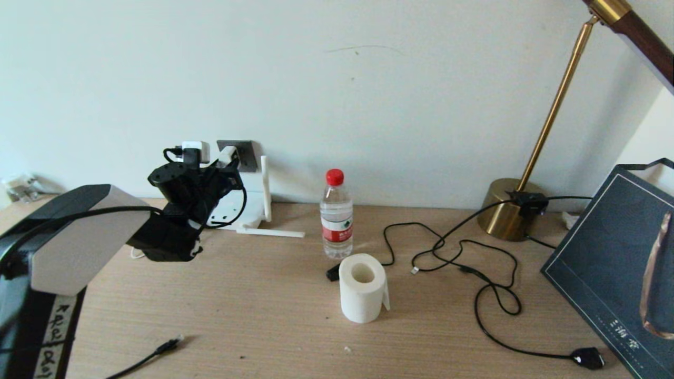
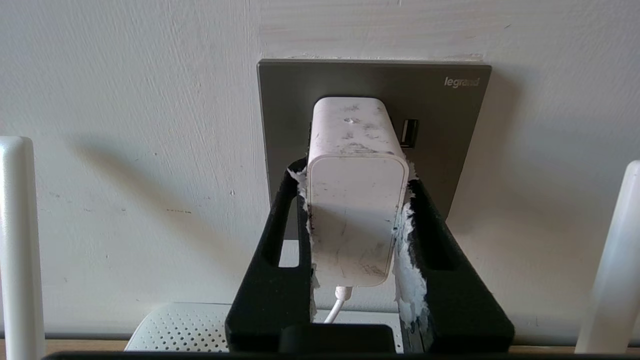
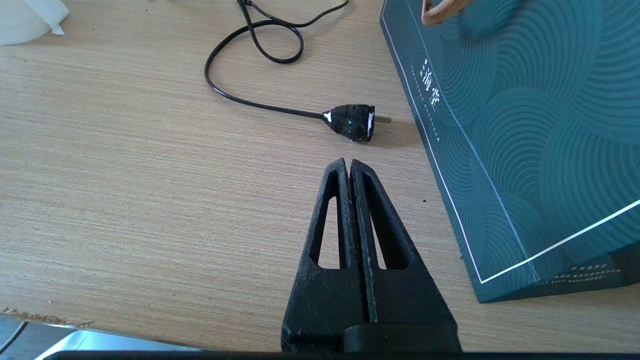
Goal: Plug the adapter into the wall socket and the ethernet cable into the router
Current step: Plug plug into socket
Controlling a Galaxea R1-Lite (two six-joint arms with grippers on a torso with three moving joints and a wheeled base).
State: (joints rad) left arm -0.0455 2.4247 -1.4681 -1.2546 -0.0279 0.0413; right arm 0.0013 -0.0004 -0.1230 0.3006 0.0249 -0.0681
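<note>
My left gripper (image 2: 356,175) is shut on the adapter (image 2: 356,220), a scuffed white block with a thin white cord hanging from its near end. Its far end sits against the dark-grey wall socket (image 2: 450,115); the prongs are hidden. In the head view the adapter (image 1: 227,155) meets the wall socket (image 1: 245,155) above the white router (image 1: 253,208). Router antennas (image 2: 15,240) stand to either side. The ethernet cable (image 1: 167,346) lies loose near the table's front edge. My right gripper (image 3: 349,162) is shut and empty over the table.
A water bottle (image 1: 337,213) and a toilet-paper roll (image 1: 362,287) stand mid-table. A brass lamp (image 1: 508,210) is at the back right; its black cord ends in a chunky plug (image 3: 352,122) just ahead of my right gripper. A dark teal gift bag (image 3: 525,125) lies at the right.
</note>
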